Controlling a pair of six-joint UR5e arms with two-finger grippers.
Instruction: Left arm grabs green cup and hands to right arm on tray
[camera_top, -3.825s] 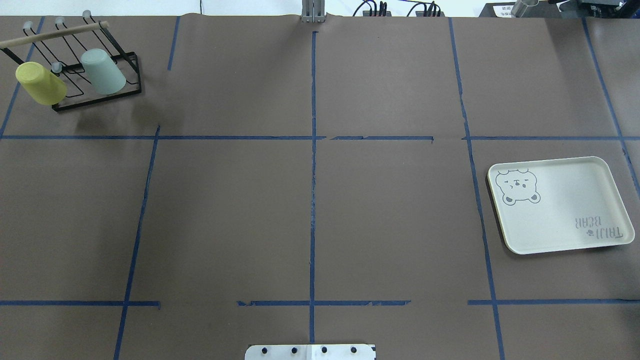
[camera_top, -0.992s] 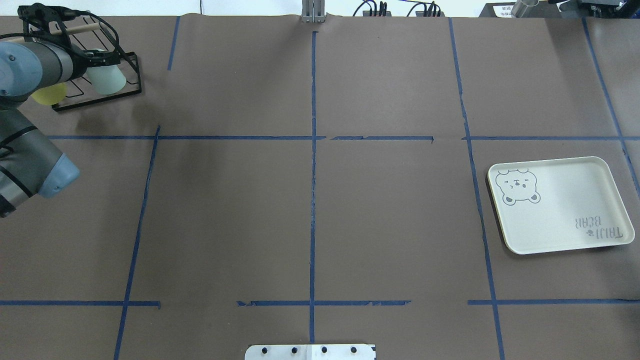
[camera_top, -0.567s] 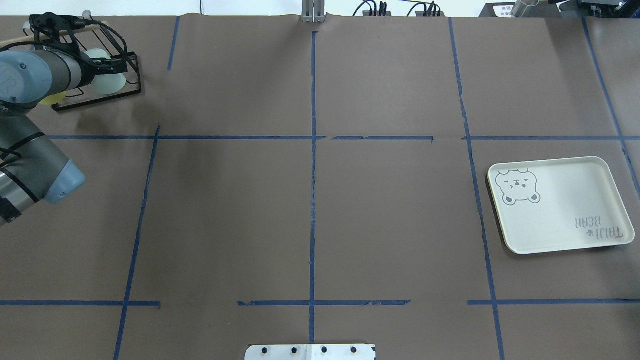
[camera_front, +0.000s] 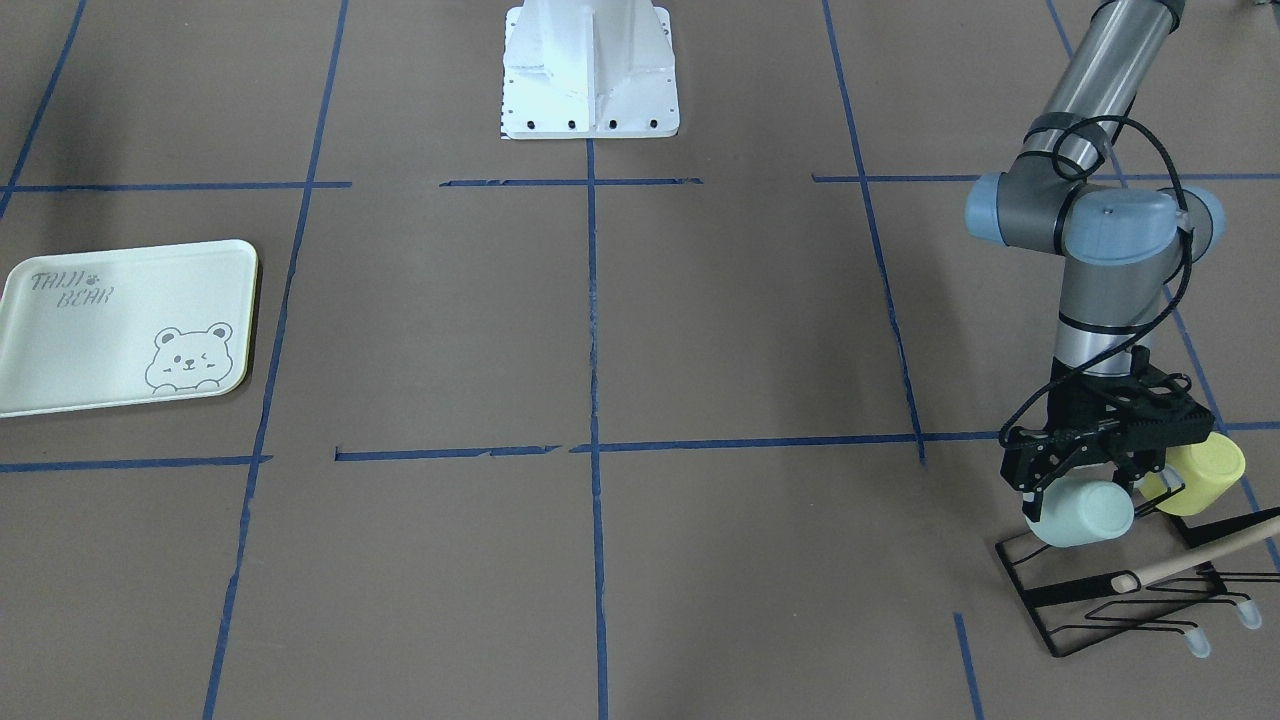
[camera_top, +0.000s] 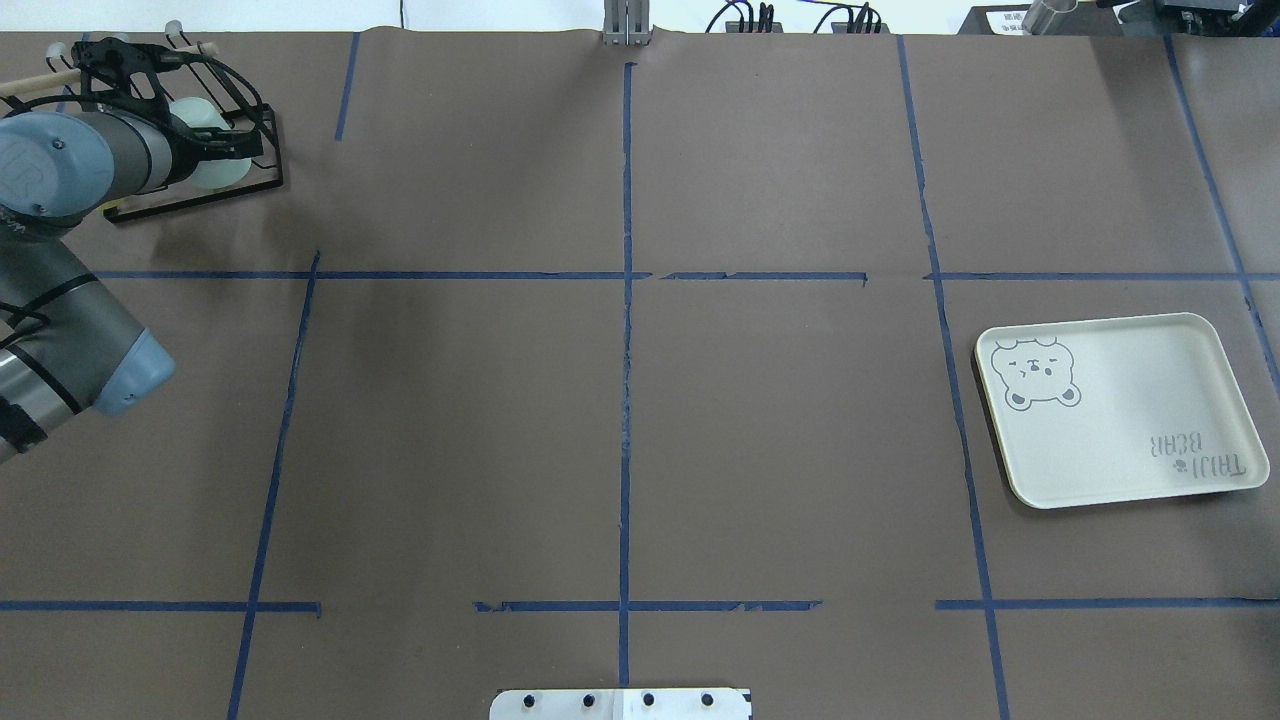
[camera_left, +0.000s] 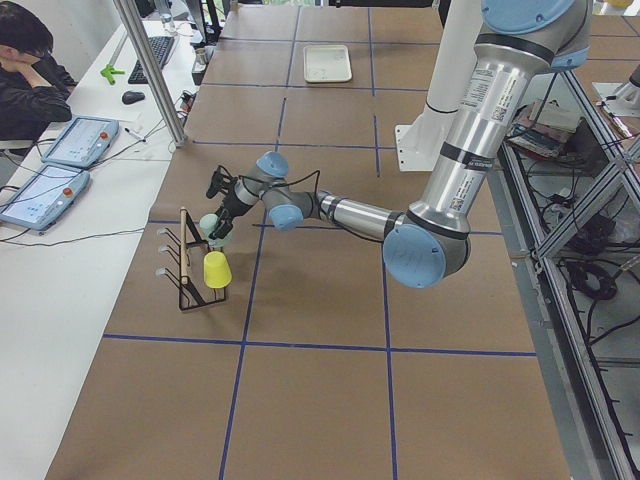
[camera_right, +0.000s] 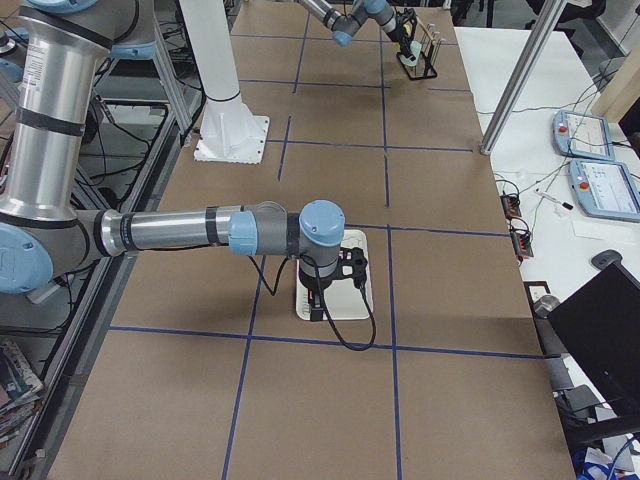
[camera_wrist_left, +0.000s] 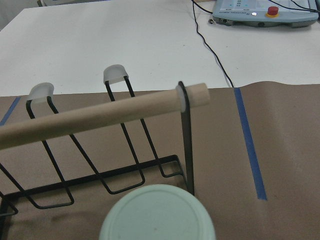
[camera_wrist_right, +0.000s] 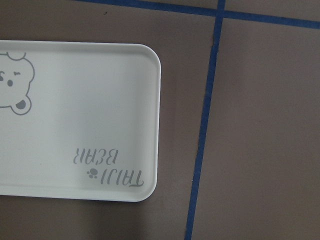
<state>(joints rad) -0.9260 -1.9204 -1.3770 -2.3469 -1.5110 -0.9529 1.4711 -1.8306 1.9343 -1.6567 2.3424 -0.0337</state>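
Observation:
My left gripper (camera_front: 1085, 492) is open around the pale mint green cup (camera_front: 1080, 515), which hangs on its side on the black wire rack (camera_front: 1130, 590). In the overhead view the left gripper (camera_top: 218, 148) covers most of the green cup (camera_top: 215, 170). The left wrist view shows the green cup's round base (camera_wrist_left: 157, 215) below the rack's wooden rod (camera_wrist_left: 100, 117). My right gripper (camera_right: 320, 298) hangs over the tray (camera_right: 355, 300); it is open. The tray (camera_top: 1130, 400) lies at the right, and its corner fills the right wrist view (camera_wrist_right: 90, 100).
A yellow-green cup (camera_front: 1205, 472) hangs on the rack right beside the green cup. The rack (camera_top: 200, 190) stands at the table's far left corner. The robot's white base (camera_front: 590, 70) is at the near middle edge. An operator (camera_left: 25, 70) sits past the far side.
3.8 s ago no arm was in view and the green cup hung on the rack. Over the last second my left gripper has moved slightly at the cup, which still hangs on the rack.

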